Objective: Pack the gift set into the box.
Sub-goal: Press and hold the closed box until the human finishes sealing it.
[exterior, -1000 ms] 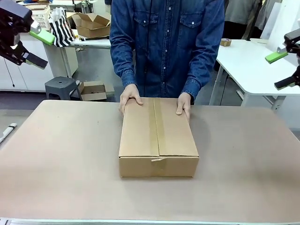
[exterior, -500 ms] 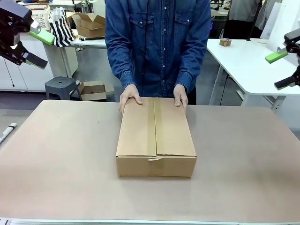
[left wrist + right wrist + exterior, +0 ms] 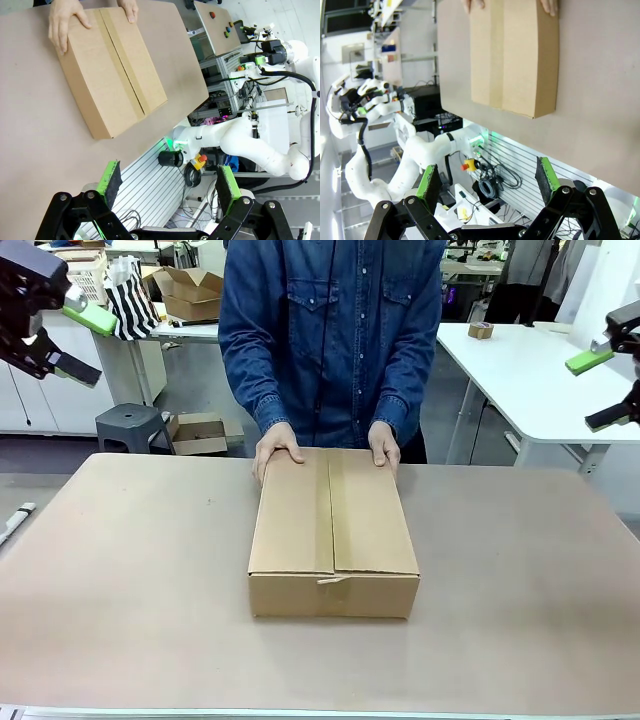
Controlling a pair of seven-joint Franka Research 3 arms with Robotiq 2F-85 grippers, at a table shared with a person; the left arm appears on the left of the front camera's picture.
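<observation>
You are seeing the left claw [image 3: 85, 343] hanging high at the upper left of the front view, well above the tan bench [image 3: 120, 570], with its green-padded fingers standing wide apart and holding nothing; its own wrist view is showing the same spread left claw [image 3: 169, 180] looking down on the scene from far off. The right claw [image 3: 598, 390] is hanging just as high at the upper right, its fingers also parted and gripping nothing, and the right wrist view is showing that claw [image 3: 486, 180] gaping above the bench edge. The large brown corrugated cardboard box [image 3: 333, 530] is lying flat in the middle of the bench with its top flaps folded shut and a paler strip running down the seam. The person in the blue denim shirt is leaning in from the far side, resting the right hand [image 3: 275, 448] and the left hand [image 3: 384, 445] on the box's far corners. Compared with a second ago, the box is sitting slightly further towards your left and squarer to the bench edge, the person's left hand is sitting further back, and both claws are staying where they were.
</observation>
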